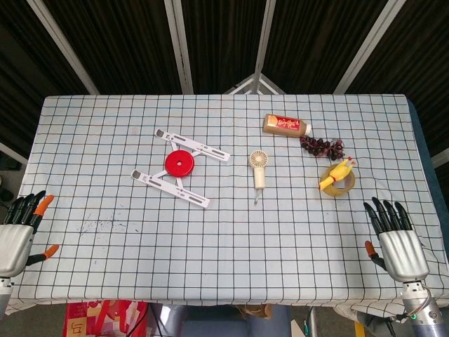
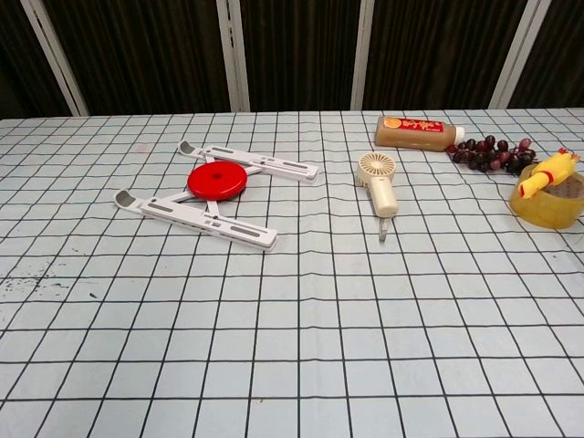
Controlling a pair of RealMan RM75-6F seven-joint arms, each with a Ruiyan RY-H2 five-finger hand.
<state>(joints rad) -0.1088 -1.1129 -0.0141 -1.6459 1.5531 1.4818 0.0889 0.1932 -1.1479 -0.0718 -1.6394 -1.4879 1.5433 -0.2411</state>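
Observation:
My left hand (image 1: 19, 232) lies at the table's near left edge, fingers spread, holding nothing. My right hand (image 1: 395, 237) lies at the near right edge, fingers spread and empty too. Neither hand shows in the chest view. Nearest the right hand is a yellow tape roll (image 1: 339, 184) (image 2: 550, 203) with a yellow rubber chicken (image 1: 337, 173) (image 2: 546, 174) resting on it. A cream hand-held fan (image 1: 258, 168) (image 2: 379, 182) lies mid-table. A white folding stand with a red disc (image 1: 179, 164) (image 2: 216, 180) lies left of centre.
A brown bottle with a red label (image 1: 285, 126) (image 2: 415, 130) lies on its side at the back right, a bunch of dark grapes (image 1: 323, 147) (image 2: 493, 153) beside it. The checked tablecloth (image 1: 231, 246) has dark specks at the near left (image 1: 98, 225).

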